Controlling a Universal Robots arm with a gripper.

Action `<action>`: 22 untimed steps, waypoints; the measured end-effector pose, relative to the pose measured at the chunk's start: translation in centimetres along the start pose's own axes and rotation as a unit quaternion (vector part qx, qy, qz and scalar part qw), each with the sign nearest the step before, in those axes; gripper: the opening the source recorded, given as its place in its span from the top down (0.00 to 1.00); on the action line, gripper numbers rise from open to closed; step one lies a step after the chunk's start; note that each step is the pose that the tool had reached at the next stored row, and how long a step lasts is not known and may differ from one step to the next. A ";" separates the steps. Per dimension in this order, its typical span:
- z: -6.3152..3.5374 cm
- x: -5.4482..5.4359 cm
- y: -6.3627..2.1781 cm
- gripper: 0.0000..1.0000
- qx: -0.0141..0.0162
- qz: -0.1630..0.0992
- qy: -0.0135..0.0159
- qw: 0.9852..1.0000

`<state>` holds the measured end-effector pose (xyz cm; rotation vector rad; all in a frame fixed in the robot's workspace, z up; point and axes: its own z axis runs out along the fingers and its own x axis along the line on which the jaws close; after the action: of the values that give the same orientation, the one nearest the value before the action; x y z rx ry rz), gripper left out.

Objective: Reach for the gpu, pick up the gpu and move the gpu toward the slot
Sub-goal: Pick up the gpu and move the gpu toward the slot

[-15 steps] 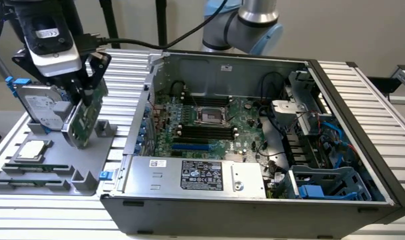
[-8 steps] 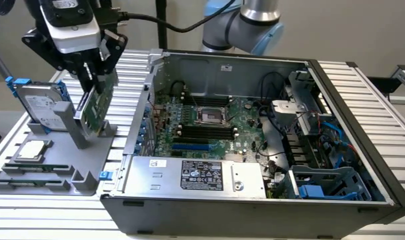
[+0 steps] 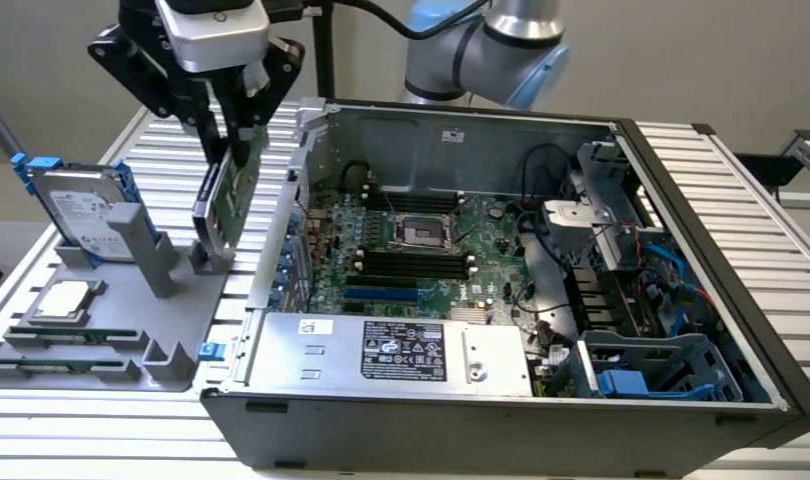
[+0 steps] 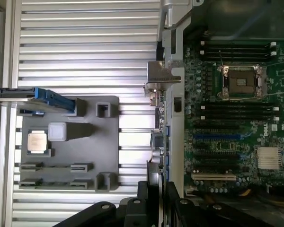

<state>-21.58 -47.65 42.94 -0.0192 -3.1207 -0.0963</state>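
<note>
Above the grey holder (image 3: 112, 330), at the exterior view's left, your gripper (image 3: 241, 125) has its jaws drawn in close on the top edge of the gpu (image 3: 228, 205); the fingers (image 3: 261, 100) press the card from either side, so the gap is no wider than the board itself. You hold the gpu upright and slightly tilted, its lower edge just at the holder's slotted post (whether it has left the slot you cannot tell); it hangs just beside the open computer case (image 3: 539, 300), outside its near wall. From the wrist view you see the card edge-on (image 4: 155, 142), its silver bracket (image 4: 162, 75) lying against the case wall (image 4: 177, 94), with the dark fingers (image 4: 142, 198) at its near end.

Everything rests on a ribbed aluminium table (image 3: 765, 200), its slats bright under the light; behind it stands a plain pale wall (image 3: 725, 60).

Count them: one gpu; one hard drive (image 3: 82, 212) with blue rails, standing in the holder; one square processor chip (image 3: 61, 300) lying flat on it; two memory sticks (image 3: 58, 335) in the holder's low slots; one motherboard (image 3: 419, 250) in the case, with one empty processor socket (image 3: 421, 232); one power supply (image 3: 392, 350) with a label.
</note>
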 end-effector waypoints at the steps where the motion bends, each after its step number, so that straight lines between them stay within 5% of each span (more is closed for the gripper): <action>1: -0.08 -0.4 0.01 0.74 -0.001 0.000 0.000 1.000; 22: -0.04 -10.0 0.23 0.74 -0.003 0.000 0.003 1.000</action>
<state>-11.59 -47.55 42.79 -0.0195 -3.1146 -0.1047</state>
